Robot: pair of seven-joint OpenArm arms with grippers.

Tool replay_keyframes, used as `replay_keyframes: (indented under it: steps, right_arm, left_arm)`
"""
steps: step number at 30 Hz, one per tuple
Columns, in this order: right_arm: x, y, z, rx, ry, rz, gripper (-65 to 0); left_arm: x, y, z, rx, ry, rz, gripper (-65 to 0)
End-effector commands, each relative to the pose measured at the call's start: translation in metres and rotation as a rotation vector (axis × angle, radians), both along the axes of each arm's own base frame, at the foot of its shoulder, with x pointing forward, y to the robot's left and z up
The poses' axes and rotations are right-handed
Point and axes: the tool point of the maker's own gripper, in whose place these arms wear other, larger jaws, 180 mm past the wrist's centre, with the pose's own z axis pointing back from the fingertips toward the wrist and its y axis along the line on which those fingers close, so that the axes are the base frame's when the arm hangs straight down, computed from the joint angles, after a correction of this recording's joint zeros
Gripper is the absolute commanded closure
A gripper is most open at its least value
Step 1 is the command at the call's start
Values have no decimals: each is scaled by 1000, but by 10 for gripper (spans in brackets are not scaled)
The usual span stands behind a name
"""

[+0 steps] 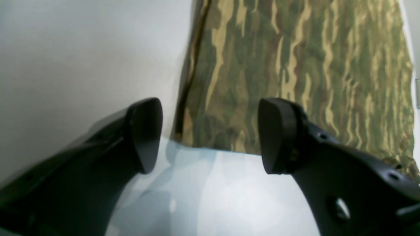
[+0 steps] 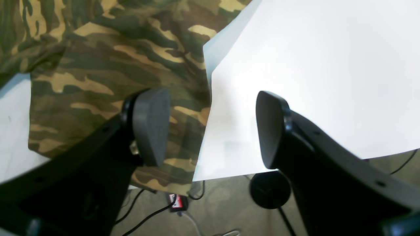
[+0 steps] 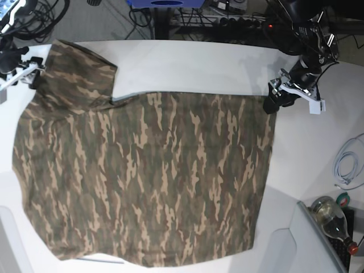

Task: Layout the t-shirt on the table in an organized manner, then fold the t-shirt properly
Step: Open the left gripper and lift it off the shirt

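Observation:
The camouflage t-shirt (image 3: 142, 176) lies spread flat on the white table (image 3: 199, 68), with one sleeve (image 3: 77, 71) reaching to the far left corner. My left gripper (image 3: 273, 102) is open and empty, low over the shirt's far right corner. In the left wrist view the gripper (image 1: 210, 136) straddles that corner of the shirt (image 1: 295, 65), above the table (image 1: 82, 49). My right gripper (image 3: 35, 74) is open and empty at the sleeve's outer edge. In the right wrist view the gripper (image 2: 211, 127) straddles the sleeve's hem (image 2: 124, 65), near the table edge (image 2: 311, 65).
A bottle (image 3: 330, 213) and a coiled grey cable (image 3: 348, 165) lie off the table's right side. Cables and a power strip (image 3: 227, 20) run behind the table. The floor below the table edge holds cables and a round black base (image 2: 269, 190).

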Motion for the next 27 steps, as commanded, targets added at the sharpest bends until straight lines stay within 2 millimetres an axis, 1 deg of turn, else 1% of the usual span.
replay_keyframes:
  steps: [1, 4, 5, 7, 8, 10, 12, 13, 14, 16, 18, 21, 24, 27]
  right_arm:
    - [7, -12, 11, -22, -48, -23, -378]
    - [7, -22, 7, 0, -60, -87, -380]
    - [8, -24, 5, 10, -65, -102, -381]
    - [10, -26, 1, 24, -64, -114, -383]
    - [10, -29, 0, 24, -60, -112, -383]
    - [10, -29, -3, 32, -54, -113, -392]
    - [10, -29, -5, 37, -49, -112, -440]
    - [9, -28, -6, 39, -48, -113, -456]
    - [9, -28, -7, 41, -46, -111, -470]
    - [11, -20, -14, 64, -32, -91, -467]
    - [16, -19, -21, 74, -28, -62, -467]
    - [24, -4, -31, 106, -27, -17, -474]
    - [28, 7, -35, 118, -21, 20, -474]
    - [28, 11, -41, 138, -8, 22, -474]
  left_arm:
    - [-9, -3, -12, 15, 84, -34, -433]
    - [-6, -25, -18, 9, 101, -113, -431]
    - [-5, -30, -19, 7, 105, -130, -431]
    - [-5, -32, -19, 5, 105, -135, -418]
    - [-4, -32, -19, 6, 103, -133, -383]
    - [-4, -33, -19, 5, 104, -137, -267]
    - [-3, -33, -19, 5, 102, -138, -107]
    - [-3, -33, -19, 5, 102, -138, -43]
    - [-3, -34, -19, 5, 103, -140, 0]
    - [-3, -32, -19, 8, 103, -140, 0]
    - [-3, -31, -19, 10, 105, -137, 0]
    - [-4, -25, -21, 20, 125, -100, 0]
    - [-4, -19, -22, 28, 140, -73, 0]
    - [-4, -19, -22, 28, 143, -72, 0]
